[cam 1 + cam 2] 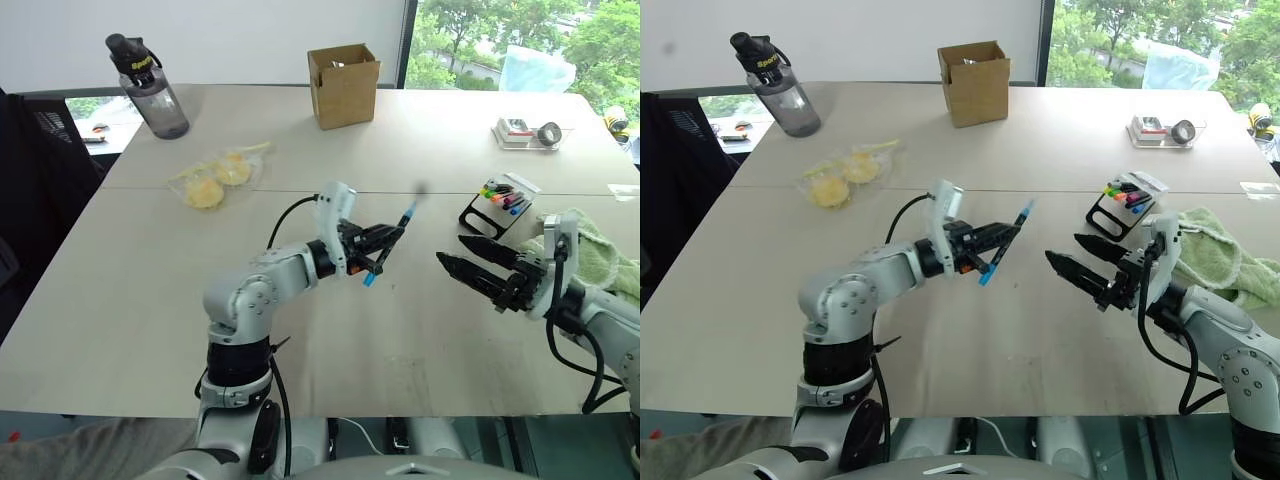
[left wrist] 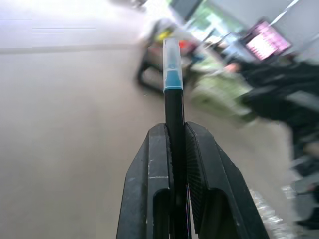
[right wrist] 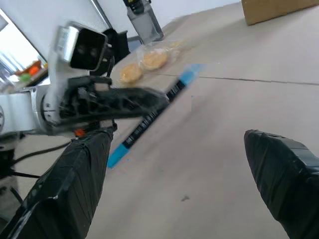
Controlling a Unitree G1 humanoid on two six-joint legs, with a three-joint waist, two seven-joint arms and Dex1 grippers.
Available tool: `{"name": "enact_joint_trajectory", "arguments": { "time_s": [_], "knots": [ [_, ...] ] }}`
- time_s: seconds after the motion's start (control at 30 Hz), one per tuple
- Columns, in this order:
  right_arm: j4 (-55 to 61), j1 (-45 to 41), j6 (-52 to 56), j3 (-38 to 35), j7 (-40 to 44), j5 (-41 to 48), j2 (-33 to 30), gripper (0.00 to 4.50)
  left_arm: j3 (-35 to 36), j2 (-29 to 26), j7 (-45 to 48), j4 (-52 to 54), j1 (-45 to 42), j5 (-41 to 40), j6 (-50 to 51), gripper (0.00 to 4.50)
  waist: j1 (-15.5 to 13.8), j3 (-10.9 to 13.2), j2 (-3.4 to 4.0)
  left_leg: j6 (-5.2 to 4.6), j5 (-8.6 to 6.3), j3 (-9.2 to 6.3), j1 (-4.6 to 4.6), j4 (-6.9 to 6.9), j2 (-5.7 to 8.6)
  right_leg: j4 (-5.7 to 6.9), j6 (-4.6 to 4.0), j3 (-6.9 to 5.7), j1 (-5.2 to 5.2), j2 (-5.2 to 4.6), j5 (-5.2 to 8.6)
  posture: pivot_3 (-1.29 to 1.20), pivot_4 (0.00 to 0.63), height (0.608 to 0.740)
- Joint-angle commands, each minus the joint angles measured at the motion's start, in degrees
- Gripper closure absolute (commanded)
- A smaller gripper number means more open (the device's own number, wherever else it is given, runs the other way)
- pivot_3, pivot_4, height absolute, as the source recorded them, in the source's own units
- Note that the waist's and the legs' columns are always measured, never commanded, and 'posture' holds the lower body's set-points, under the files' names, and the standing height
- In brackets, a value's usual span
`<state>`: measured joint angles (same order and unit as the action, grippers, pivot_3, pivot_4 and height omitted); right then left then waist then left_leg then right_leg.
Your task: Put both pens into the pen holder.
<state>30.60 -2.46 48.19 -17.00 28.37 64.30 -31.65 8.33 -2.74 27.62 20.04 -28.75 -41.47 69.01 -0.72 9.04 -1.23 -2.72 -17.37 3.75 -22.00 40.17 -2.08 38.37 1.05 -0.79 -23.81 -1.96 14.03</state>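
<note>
Pens first: seen from the head, the left gripper holds the blue pen clenched between its jaws, lifted clear above the bench and tilted, one blue end low and the other raised toward the far side. The right gripper hangs just across from it with its jaws released and nothing in them, pointing back at the pen. The pen holder sits on the bench beyond the right gripper, coloured marker caps showing in its slots, a green cloth beside it. I would judge the task well along: one pen is picked up but not yet in the rack, and I cannot make out the pink pen. From the other eye the same layout holds, with open bench between the two arms and the holder; the cardboard box, the water bottle, the bag of yellow food and the clear tray all lie well apart from that path. Along the left wrist, the jaws grip the black barrel squarely, the pen's blue band standing up past them. Along the right wrist, its two fingers stand wide, the slanted pen between them and farther off.
</note>
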Motion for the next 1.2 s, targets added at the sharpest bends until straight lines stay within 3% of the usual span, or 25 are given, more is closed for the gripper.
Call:
{"name": "enact_joint_trajectory", "arguments": {
  "time_s": [0.03, 0.27, 0.53, 0.63, 0.73, 0.77, 0.87, 0.9, 1.0, 1.1, 1.2],
  "knots": [
    [1.5, -3.1, -0.5, -2.0, -6.1, 9.1, 2.7, 0.00, 3.3, 0.2, 1.8, 1.8, -0.8, -9.0, 2.3, 4.45, 0.2, 0.0, 0.00, 0.00, 0.00, 0.00, 0.00, 0.00, 0.00, -0.01, 0.00, 0.01, 0.00, 0.03, 0.00, 0.00, 0.150, 0.736],
    [2.4, -4.5, -2.6, -2.2, -13.6, 21.1, 4.1, 0.00, 4.8, -1.3, 0.3, -0.3, -2.6, -19.5, 6.0, 4.45, 0.0, 0.0, 0.00, -0.01, -0.01, -0.04, -0.03, -0.01, 0.03, -0.05, 0.02, -0.03, 0.01, 0.25, 0.00, 0.00, 0.150, 0.736],
    [3.6, -6.4, -3.5, 1.4, -13.9, 24.1, 3.5, 0.00, 0.2, -1.7, -2.2, 1.6, 0.3, -25.9, 7.4, 4.45, 0.2, 0.0, 0.01, -0.04, -0.02, -0.04, -0.05, -0.03, 0.03, -0.14, 0.02, -0.02, 0.02, 0.24, 0.00, 0.00, 0.150, 0.736],
    [3.6, -6.4, -3.8, 1.8, -13.2, 25.3, 3.2, 0.71, -0.4, -2.0, -3.6, 1.6, 0.6, -27.0, 6.4, 4.50, 0.1, 0.0, 0.01, -0.04, -0.02, -0.05, -0.06, -0.03, 0.02, -0.16, 0.02, -0.03, 0.01, 0.19, 0.00, 0.00, 0.150, 0.736],
    [3.9, -6.0, -3.8, 1.8, -12.3, 26.7, 2.4, 2.25, -0.7, -2.5, -4.5, 1.3, 0.8, -28.0, 5.5, 4.50, 0.1, 0.0, 0.01, -0.04, -0.03, -0.05, -0.06, -0.04, 0.02, -0.18, 0.02, -0.03, 0.01, 0.19, 0.00, 0.00, 0.150, 0.736],
    [3.9, -5.9, -3.8, 1.8, -12.1, 26.9, 2.2, 2.75, -0.8, -2.6, -4.7, 1.2, 0.8, -28.6, 5.2, 3.80, 0.1, 0.0, 0.01, -0.05, -0.03, -0.05, -0.06, -0.05, 0.02, -0.20, 0.02, -0.03, 0.02, 0.19, 0.00, 0.00, 0.150, 0.736],
    [4.0, -5.7, -4.0, 1.8, -11.7, 27.7, 1.7, 4.00, -1.3, -3.4, -4.7, 1.1, 1.1, -29.5, 4.5, 2.87, 0.1, 0.0, 0.01, -0.05, -0.03, -0.05, -0.08, -0.08, 0.02, -0.28, 0.02, -0.03, 0.02, 0.19, -0.01, 0.00, 0.150, 0.736],
    [4.1, -5.7, -4.2, 1.8, -11.7, 27.7, 1.7, 4.45, -1.5, -3.6, -4.9, 1.0, 1.1, -29.4, 4.4, 2.29, 0.1, 0.0, 0.01, -0.06, -0.03, -0.05, -0.09, -0.09, 0.02, -0.30, 0.02, -0.03, 0.02, 0.19, -0.01, 0.00, 0.150, 0.736],
    [4.1, -6.6, -5.2, 1.7, -12.3, 26.2, 1.4, 4.45, -3.4, -5.7, -4.9, 0.9, 0.6, -26.2, 2.7, 0.92, 0.1, 0.0, 0.01, -0.06, -0.03, -0.05, -0.09, -0.11, 0.02, -0.33, 0.02, -0.03, 0.02, 0.18, -0.01, 0.00, 0.150, 0.736],
    [4.0, -7.9, -6.3, 1.2, -10.6, 18.5, -1.5, 4.45, -5.4, -10.5, -0.9, 2.9, 0.0, -22.1, -1.0, 0.87, 0.2, 0.0, 0.05, -0.06, -0.03, -0.03, -0.09, -0.12, 0.03, -0.34, 0.01, -0.03, 0.02, 0.21, 0.00, 0.00, 0.150, 0.736],
    [4.5, -9.4, -8.2, 2.3, -5.2, 5.4, -8.7, 4.45, -6.8, -16.9, 3.7, 4.0, -0.5, -17.7, -5.0, 0.87, 0.0, 0.1, 0.14, -0.06, -0.03, -0.02, -0.09, -0.14, 0.03, -0.37, 0.00, -0.03, 0.00, 0.27, 0.00, 0.00, 0.150, 0.736]
  ]
}}
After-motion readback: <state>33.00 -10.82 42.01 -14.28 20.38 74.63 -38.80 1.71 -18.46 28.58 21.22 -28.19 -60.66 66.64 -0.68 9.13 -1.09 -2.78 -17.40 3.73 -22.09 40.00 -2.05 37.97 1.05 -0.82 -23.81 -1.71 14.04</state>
